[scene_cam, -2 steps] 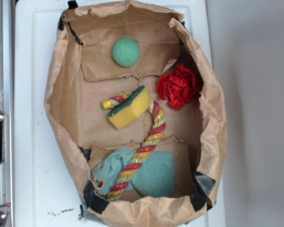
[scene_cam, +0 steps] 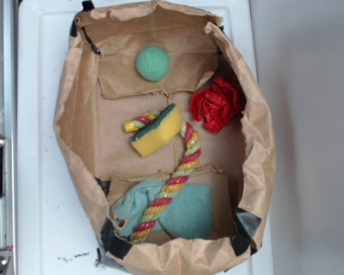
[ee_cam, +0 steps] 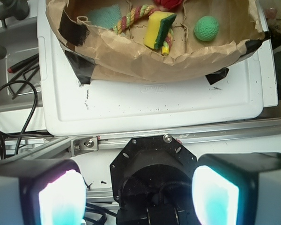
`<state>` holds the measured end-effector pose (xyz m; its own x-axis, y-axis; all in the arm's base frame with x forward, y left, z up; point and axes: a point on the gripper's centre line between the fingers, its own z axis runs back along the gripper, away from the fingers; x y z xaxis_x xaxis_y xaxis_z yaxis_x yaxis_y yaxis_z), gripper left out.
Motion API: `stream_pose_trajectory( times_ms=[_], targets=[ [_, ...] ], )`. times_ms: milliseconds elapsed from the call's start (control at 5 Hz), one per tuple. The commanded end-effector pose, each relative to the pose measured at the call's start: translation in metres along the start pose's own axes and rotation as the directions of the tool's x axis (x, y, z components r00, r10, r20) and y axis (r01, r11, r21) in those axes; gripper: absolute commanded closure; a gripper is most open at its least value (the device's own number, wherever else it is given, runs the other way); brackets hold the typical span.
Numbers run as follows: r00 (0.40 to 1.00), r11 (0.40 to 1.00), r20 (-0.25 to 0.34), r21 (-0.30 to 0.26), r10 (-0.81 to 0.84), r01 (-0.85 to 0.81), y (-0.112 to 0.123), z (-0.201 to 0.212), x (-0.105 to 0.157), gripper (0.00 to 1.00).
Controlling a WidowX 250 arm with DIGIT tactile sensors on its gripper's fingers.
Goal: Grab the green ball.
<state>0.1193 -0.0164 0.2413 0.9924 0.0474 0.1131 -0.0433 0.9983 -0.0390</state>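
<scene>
Nothing has moved since the earlier exterior frame: the green ball [scene_cam: 153, 63], the sponge, the rope and the cloth all lie just where they did.

In the exterior view the ball sits at the far end of the brown paper bag [scene_cam: 74, 114], on a folded flap of the bag's floor, apart from everything else. The red paper wad [scene_cam: 216, 103] lies near it to the right, the yellow sponge [scene_cam: 157, 131] nearer the middle, resting on the striped rope [scene_cam: 172, 183], and the teal cloth [scene_cam: 189, 212] at the near end.

The gripper [ee_cam: 138, 194] shows only in the wrist view, where its two fingers [ee_cam: 215, 194] stand wide apart with nothing between them. It hangs well back from the bag, outside the white tray [ee_cam: 154, 108] and over the metal rail [ee_cam: 215, 133].

By my judgement the task is at its very start: the approach has not begun. The next move calls for carrying the open gripper over the bag's crumpled rim, centring it above the ball, then descending with the fingers straddling it.

The ball is a small mint-green sphere, matte and finely dimpled, evenly round. It looks soft, foam-like, so it should give a little under the pads, though it may roll if nudged off-centre.
</scene>
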Motion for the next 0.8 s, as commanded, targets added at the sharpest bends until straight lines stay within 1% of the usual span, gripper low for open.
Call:
stream_pose_trajectory(
  times_ms=[0, 200, 400, 600],
  targets=[
    [0.996, 0.999, 0.081, -0.001, 0.045, -0.045, -0.004, 0.005, 0.070, 0.00],
    [0.991, 0.996, 0.107, 0.033, 0.084, -0.088, 0.003, -0.009, 0.093, 0.00],
    [0.975, 0.981, 0.123, 0.037, 0.184, -0.190, 0.023, -0.041, 0.110, 0.00],
    [0.960, 0.962, 0.101, 0.054, 0.260, -0.266, 0.032, -0.071, 0.119, 0.00]
  ],
)
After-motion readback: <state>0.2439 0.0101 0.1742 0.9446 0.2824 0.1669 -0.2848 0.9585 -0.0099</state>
